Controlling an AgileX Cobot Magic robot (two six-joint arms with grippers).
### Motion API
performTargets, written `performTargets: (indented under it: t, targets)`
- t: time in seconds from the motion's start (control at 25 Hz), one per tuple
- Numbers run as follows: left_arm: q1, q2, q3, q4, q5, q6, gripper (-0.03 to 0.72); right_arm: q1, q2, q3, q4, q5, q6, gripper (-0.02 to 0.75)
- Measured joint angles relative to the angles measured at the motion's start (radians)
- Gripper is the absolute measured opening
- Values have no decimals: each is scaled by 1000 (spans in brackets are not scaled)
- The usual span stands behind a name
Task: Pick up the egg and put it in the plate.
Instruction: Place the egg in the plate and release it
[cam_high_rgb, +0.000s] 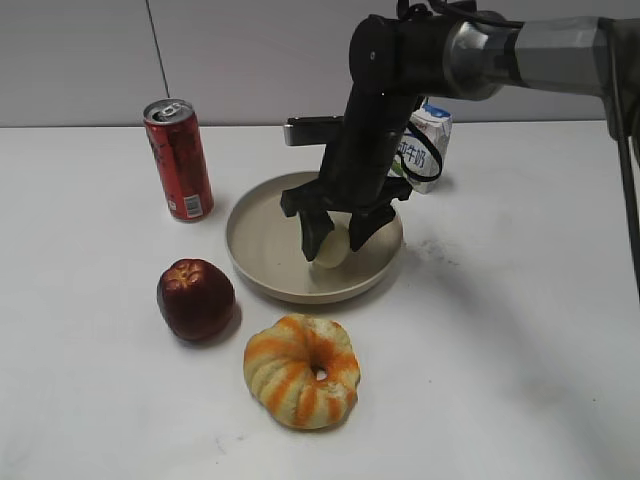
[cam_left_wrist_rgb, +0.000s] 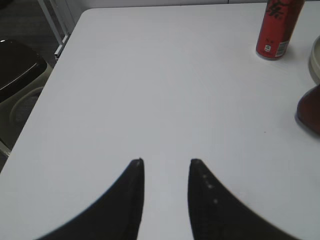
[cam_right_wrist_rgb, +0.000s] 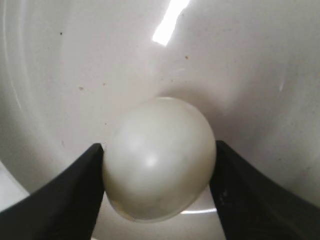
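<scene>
Your right gripper (cam_high_rgb: 335, 237) is clamped on the egg (cam_right_wrist_rgb: 160, 159), holding it low inside the beige plate (cam_high_rgb: 262, 252); whether it touches the plate you cannot tell. Your left gripper (cam_left_wrist_rgb: 166, 162) hangs with jaws parted over bare white surface (cam_left_wrist_rgb: 150, 90).

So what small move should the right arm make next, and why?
Probably open the right gripper to release the egg. Its fingers clasp the egg on both sides, and it is already low over the plate, at or near the floor; contact is unclear.
</scene>
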Motion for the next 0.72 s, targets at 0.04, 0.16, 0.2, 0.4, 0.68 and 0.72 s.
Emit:
performTargets:
  t: [0.04,0.16,0.2,0.4,0.68,0.72]
  targets:
    - [0,0,0,0,0,0,238,0,0,0,0,0,-1,536]
    - [0,0,0,0,0,0,238,0,0,0,-1,1,-2,601]
    - [0,0,0,0,0,0,238,0,0,1,-6,4,-2,609]
    - [0,0,0,0,0,0,238,0,-79,1,-65,33,-2,622]
    - [0,0,0,0,0,0,238,-26,-318,2,-170,140,9,626]
    - [0,0,0,0,0,0,238,-38,-348,7,-191,149,18,629]
